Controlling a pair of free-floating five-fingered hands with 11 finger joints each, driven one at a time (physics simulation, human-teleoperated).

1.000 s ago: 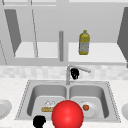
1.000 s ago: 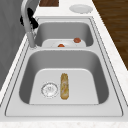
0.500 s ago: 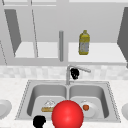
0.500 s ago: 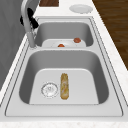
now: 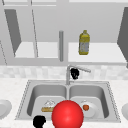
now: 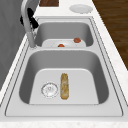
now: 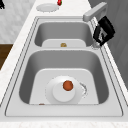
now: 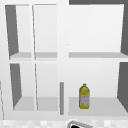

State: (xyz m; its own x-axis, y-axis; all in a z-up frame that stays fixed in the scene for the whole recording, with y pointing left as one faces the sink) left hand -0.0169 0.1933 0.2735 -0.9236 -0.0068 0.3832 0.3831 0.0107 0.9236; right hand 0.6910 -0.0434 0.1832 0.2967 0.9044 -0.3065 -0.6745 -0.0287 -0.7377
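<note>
The faucet stands at the far edge of the sink, on the divider between the two basins, its spout swung out to the right. The right robot hand sits just under the spout, close to it; in the right side view this robot hand hangs with its fingers bent downward beside the spout, and whether they actually grip it cannot be told. No water shows at the spout. The left robot hand floats at the near edge of the sink, its fingers not readable. The left basin holds a bread roll beside the drain; the right basin holds a plate with a small orange-brown food piece on it. A red ball sits nearest the camera. A yellow bottle stands in the open cabinet above, and further plates rest on the tabletop.
</note>
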